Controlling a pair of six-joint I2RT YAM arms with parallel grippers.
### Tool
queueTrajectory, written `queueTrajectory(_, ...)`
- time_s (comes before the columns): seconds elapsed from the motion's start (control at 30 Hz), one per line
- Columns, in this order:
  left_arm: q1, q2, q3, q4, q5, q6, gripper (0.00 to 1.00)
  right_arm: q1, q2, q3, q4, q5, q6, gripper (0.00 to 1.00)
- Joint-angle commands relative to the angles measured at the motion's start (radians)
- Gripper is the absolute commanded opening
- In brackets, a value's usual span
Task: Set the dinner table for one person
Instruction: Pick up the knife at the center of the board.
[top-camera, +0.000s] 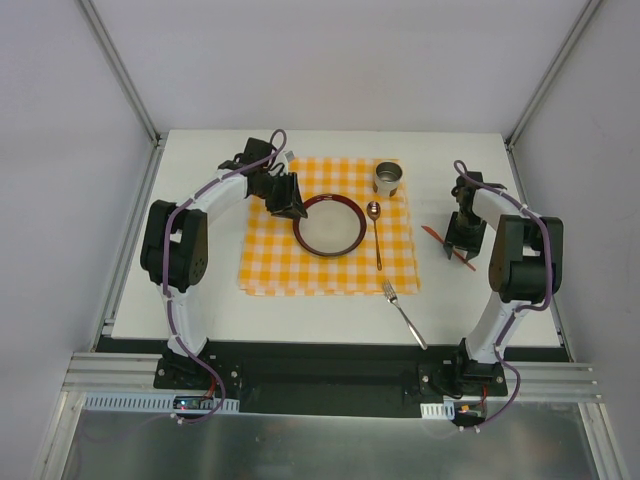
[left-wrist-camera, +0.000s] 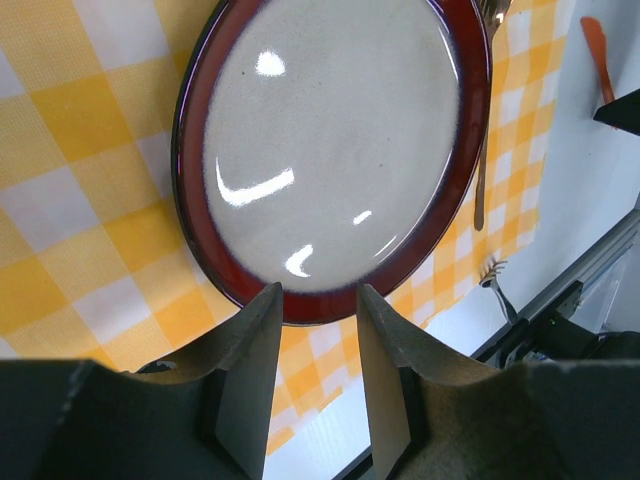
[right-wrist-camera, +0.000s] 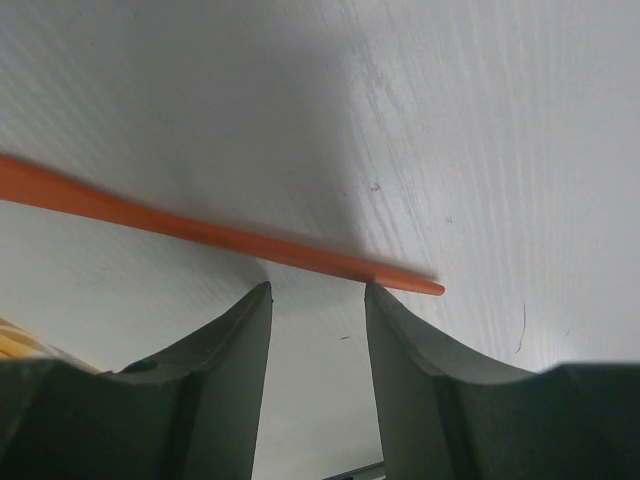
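My left tool (left-wrist-camera: 318, 292) hangs released with fingers parted by the rim of the red-rimmed plate (left-wrist-camera: 340, 150) on the checked cloth (top-camera: 270, 262), and my right tool (right-wrist-camera: 317, 290) gapes above a slim orange utensil (right-wrist-camera: 200, 232) lying on the white worktop (top-camera: 330, 322) beneath both arms.

Light falls soft and even from above. The dinner table (top-camera: 330, 300) is bright, and the shadows beside the plate (top-camera: 328, 225) are faint. In my left wrist view the plate's glaze carries several hard white glints, and my left fingers (left-wrist-camera: 250, 380), just below its rim, are out of focus. Well right of the plate my right fingers (right-wrist-camera: 225, 390) blur likewise, and a grey shadow spreads over the table around the orange stick (right-wrist-camera: 200, 232).
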Motion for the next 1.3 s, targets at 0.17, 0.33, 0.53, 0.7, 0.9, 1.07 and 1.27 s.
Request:
queueTrajectory(0.17,0.005,-0.019,0.036,-0.009,0.035,-0.012,0.35,0.009,-0.024,0.048,-0.019,-0.036,-0.041,0.45)
queueTrajectory(0.33,0.005,-0.016,0.039,-0.013,0.033,-0.015,0.35,0.056,-0.004,0.078,-0.04,-0.026,-0.035,0.44)
queueTrajectory(0.53,0.005,-0.012,0.037,-0.012,0.032,-0.014,0.35,0.133,0.047,0.12,-0.067,-0.02,-0.024,0.13)
queueTrajectory(0.7,0.005,-0.019,0.028,-0.01,0.026,-0.005,0.35,0.152,0.087,0.141,-0.059,-0.039,0.008,0.02)
queueTrajectory(0.9,0.006,-0.018,0.023,-0.01,0.019,0.0,0.35,0.155,0.13,0.178,-0.062,-0.062,0.013,0.01)
queueTrajectory(1.07,0.006,-0.016,0.02,-0.012,0.016,0.004,0.35,0.152,0.196,0.29,-0.094,-0.063,0.005,0.01)
queueTrajectory(1.27,0.008,-0.009,0.02,-0.012,0.007,0.008,0.35,0.136,0.277,0.417,-0.126,-0.082,0.005,0.01)
